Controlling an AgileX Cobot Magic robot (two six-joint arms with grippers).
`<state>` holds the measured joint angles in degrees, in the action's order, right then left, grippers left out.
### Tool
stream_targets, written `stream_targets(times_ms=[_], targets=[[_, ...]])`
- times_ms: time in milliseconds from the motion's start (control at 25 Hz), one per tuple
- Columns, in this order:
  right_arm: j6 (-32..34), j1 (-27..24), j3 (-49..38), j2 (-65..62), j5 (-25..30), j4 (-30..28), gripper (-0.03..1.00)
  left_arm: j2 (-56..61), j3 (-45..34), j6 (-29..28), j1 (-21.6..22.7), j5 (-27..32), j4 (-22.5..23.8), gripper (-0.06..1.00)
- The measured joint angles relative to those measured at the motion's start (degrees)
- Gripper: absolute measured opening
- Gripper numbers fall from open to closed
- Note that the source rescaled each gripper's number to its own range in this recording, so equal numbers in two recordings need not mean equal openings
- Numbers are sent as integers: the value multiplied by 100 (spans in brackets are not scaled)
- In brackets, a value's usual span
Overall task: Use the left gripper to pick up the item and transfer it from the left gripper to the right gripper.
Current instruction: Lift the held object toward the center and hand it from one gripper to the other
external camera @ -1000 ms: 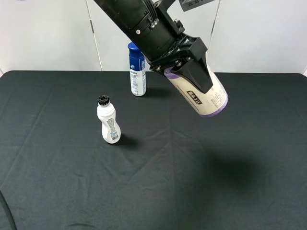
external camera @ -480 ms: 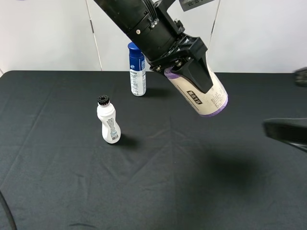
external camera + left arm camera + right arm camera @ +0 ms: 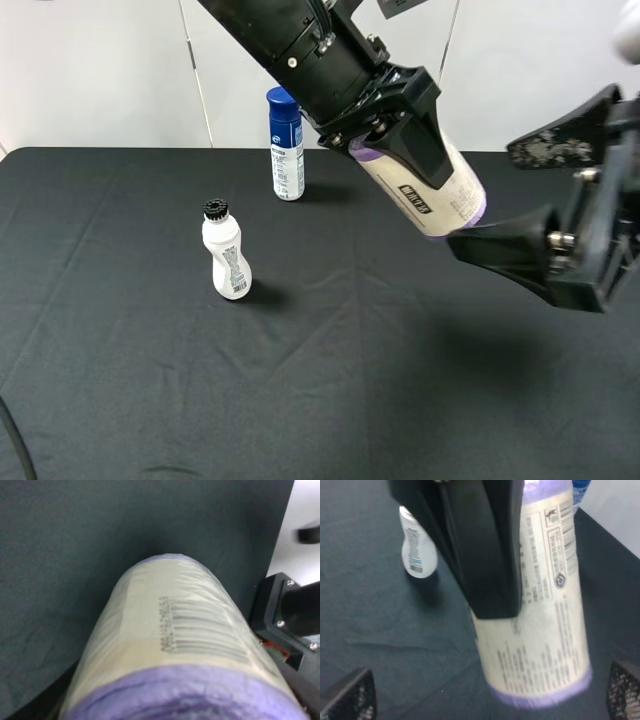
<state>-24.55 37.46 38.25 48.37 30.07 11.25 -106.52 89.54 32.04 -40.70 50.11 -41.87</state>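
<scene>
The item (image 3: 445,195), a cream roll with lilac-purple ends and a small black label, hangs tilted in the air above the black table. My left gripper (image 3: 405,140) is shut on it, and one black finger (image 3: 485,550) lies along its side. My right gripper (image 3: 482,197) is open at the right. Its two fingers straddle the roll's lower purple end and are not closed on it. The right wrist view shows the roll (image 3: 545,615) between the spread fingertips (image 3: 350,695). The left wrist view shows the roll (image 3: 175,645) close up, with the right gripper's body (image 3: 290,615) just beyond it.
A white waisted bottle with a black cap (image 3: 228,255) stands at the left middle of the black table (image 3: 150,380) and also shows in the right wrist view (image 3: 417,550). A tall blue-capped bottle (image 3: 287,145) stands at the back.
My right gripper has come in from the right edge, open, up to the roll's lower end. My left gripper with the roll has shifted slightly to the right.
</scene>
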Motion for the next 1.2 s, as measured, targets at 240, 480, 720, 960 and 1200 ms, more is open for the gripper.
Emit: stream_targets(times_ms=[240,480,720,960,1200], targets=[[-1,0,0,419,-673,-318,100,0,0,0,0,-31,-49,0],[124,0,0,799,-933,-672,100,0,0,0,0,-38,-67,0],[135,0,0,1152,-1043,-720,100,0,0,6,0,-44,-309,0],[145,0,0,1321,-1165,-720,100,0,0,17,0,-20,-387,0],[145,0,0,1321,-1252,-720,100,0,0,18,0,39,-387,0]])
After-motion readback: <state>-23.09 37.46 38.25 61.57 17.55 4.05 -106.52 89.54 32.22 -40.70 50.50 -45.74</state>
